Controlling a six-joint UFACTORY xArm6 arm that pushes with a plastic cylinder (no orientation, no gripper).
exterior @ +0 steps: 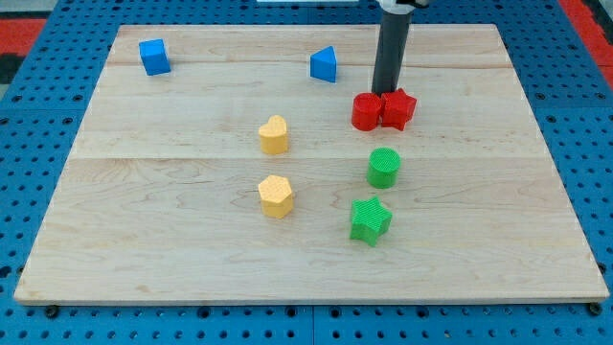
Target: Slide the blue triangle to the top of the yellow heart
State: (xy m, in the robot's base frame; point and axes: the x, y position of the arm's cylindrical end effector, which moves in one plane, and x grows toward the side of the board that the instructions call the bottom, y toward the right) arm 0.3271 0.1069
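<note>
My tip (385,92), bare and holding nothing, is set right of the blue triangle (325,65), so a push toward the yellow heart (274,134) is judged pending.

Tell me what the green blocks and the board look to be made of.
The green cylinder and green star look like matte plastic, possibly 3D-printed: fine ridged lines run across their tops and sides. The board looks like pale, unpainted wood: visible grain and plank seams, with a smooth, low-sheen finish. My tip rests behind the red blocks.
</note>
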